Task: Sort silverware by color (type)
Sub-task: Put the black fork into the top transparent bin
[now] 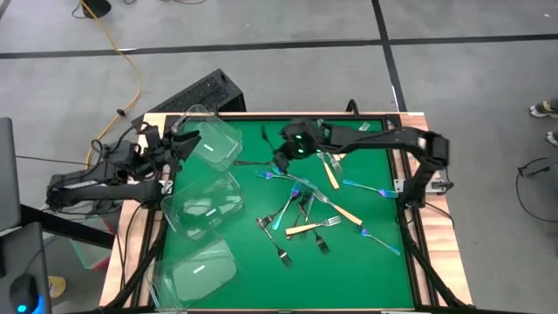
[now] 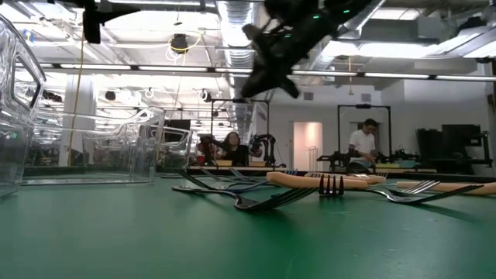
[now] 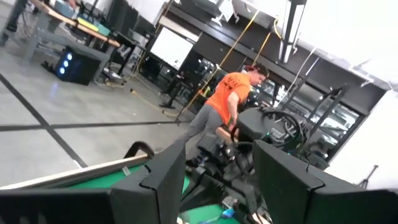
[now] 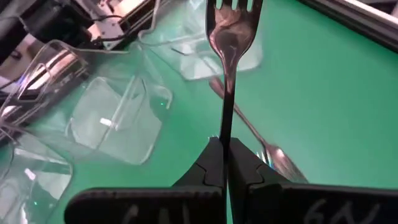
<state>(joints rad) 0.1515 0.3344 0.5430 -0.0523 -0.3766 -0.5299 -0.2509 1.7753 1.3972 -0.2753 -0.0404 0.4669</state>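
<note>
On the green table (image 1: 375, 279) I see no words I can read. My right gripper (image 4: 222, 163) pinches a dark silver metal fork (image 4: 229, 56) above the mat beside the clear plastic tubs (image 1: 202, 209). My left gripper (image 3: 221, 186) waits open near the tubs.

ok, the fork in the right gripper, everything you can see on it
The dark metal fork looks shiny silver-grey and all one piece: tines, a curved neck, a thin handle. The right gripper is shut on the handle's lower end, held above the green mat, tines pointing away from the fingers toward the clear tubs. Nothing else touches it.
</note>
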